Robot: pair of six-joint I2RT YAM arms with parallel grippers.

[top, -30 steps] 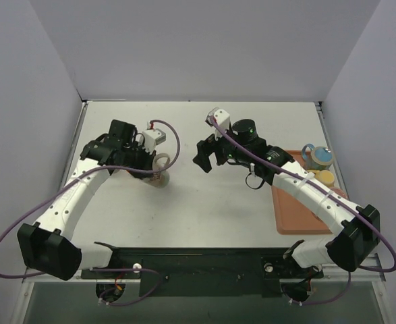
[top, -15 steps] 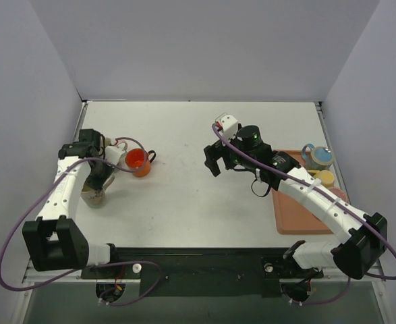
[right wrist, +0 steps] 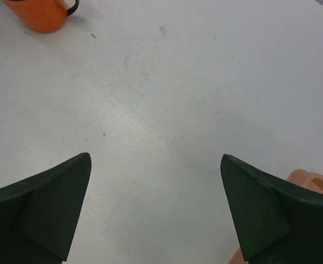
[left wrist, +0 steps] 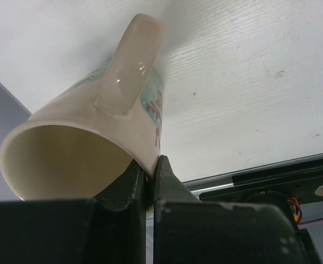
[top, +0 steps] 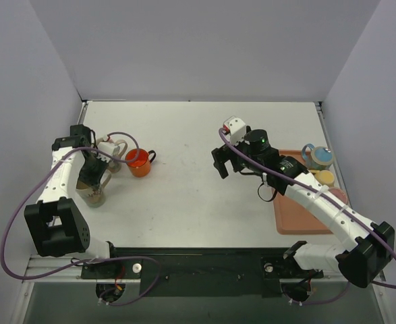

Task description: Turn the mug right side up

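A cream mug with a coloured print is pinched by its rim wall between my left gripper's shut fingers. Its mouth faces the wrist camera and its handle sticks out sideways. In the top view the mug sits low at the table's left side under my left gripper; whether its base touches the table I cannot tell. My right gripper is open and empty over the table's middle, and it also shows in the right wrist view.
An orange mug stands mouth up just right of the left arm; it also shows in the right wrist view. An orange tray at the right holds a blue-topped cup and a yellow item.
My left arm swung from mid-table to the left edge with the cream mug, uncovering the orange mug, then turned its wrist. My right gripper drifted slightly right.
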